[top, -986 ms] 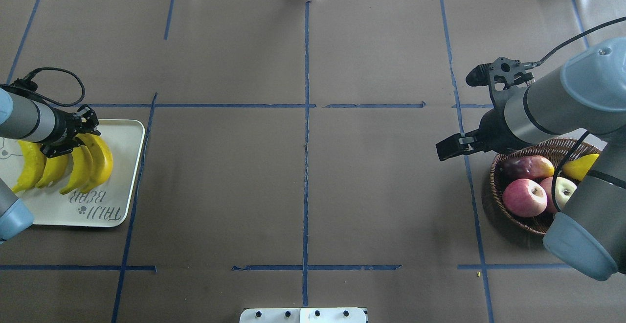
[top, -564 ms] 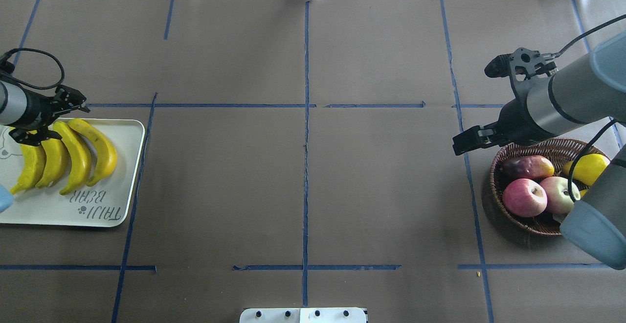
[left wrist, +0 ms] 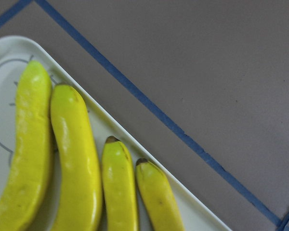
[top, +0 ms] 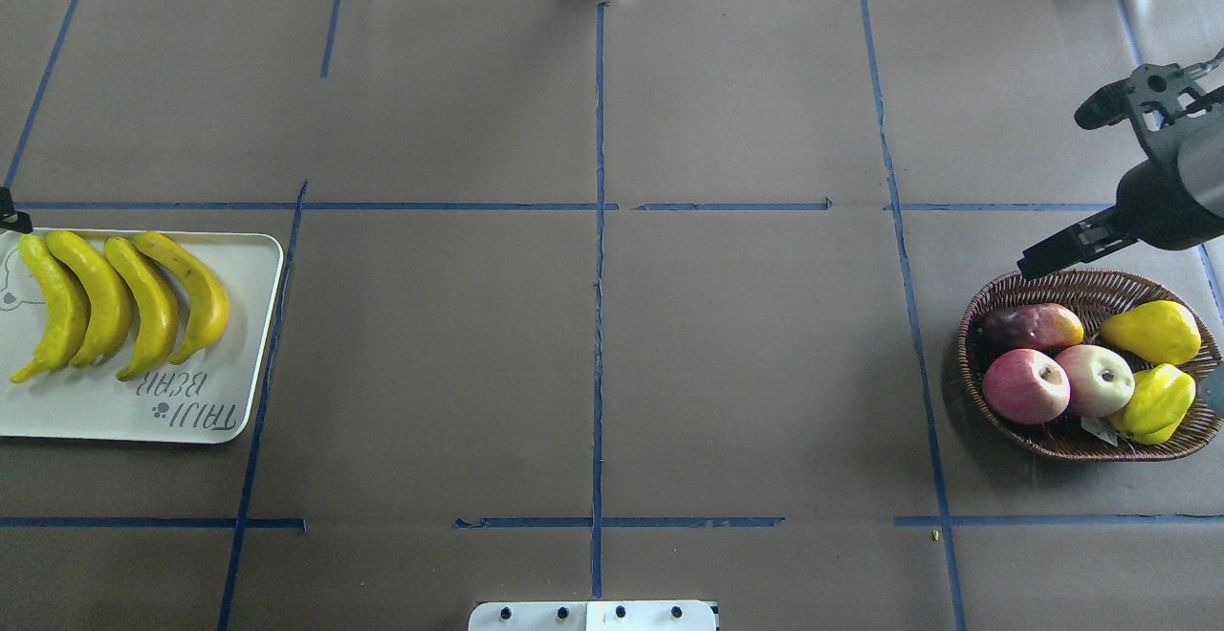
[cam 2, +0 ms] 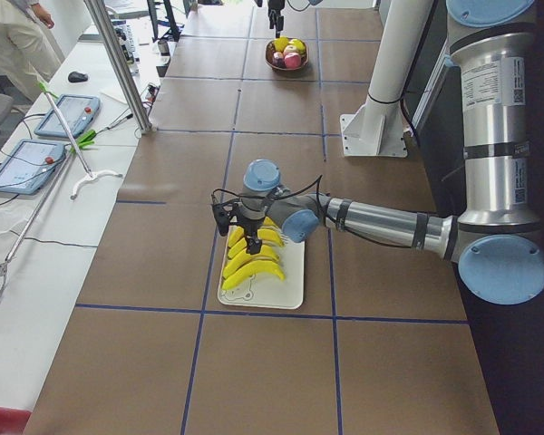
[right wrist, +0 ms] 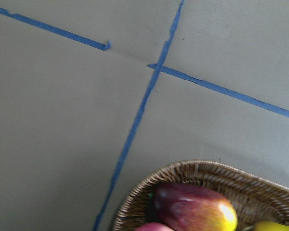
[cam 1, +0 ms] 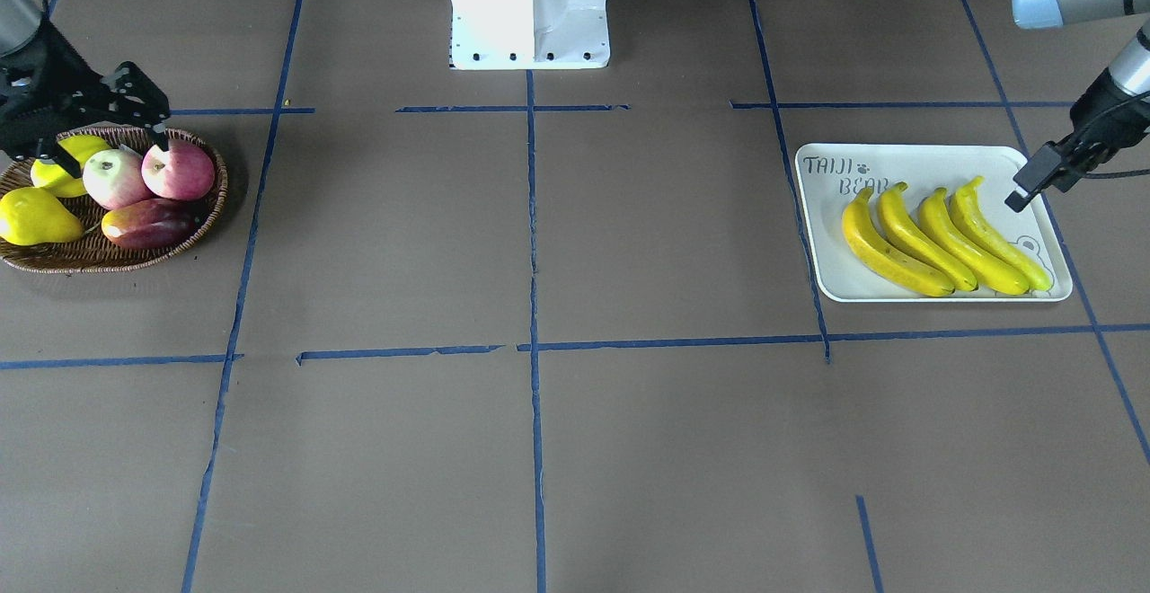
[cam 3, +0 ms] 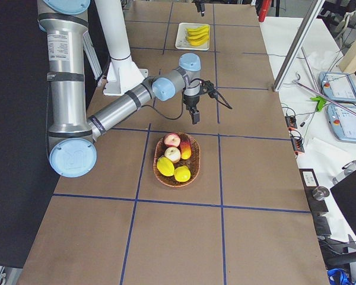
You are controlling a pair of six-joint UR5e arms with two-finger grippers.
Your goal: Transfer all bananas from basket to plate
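Bananas: all four are lying side by side on the plate.
Plate: is sitting at the left edge of the table.
Basket: is sitting near the table's right edge, holding apples and other fruit.
Left gripper: is hovering at the plate's far outer corner; its jaws are wide apart.
Right gripper: is hanging near the basket's far rim, jaws spread, gripping nothing.
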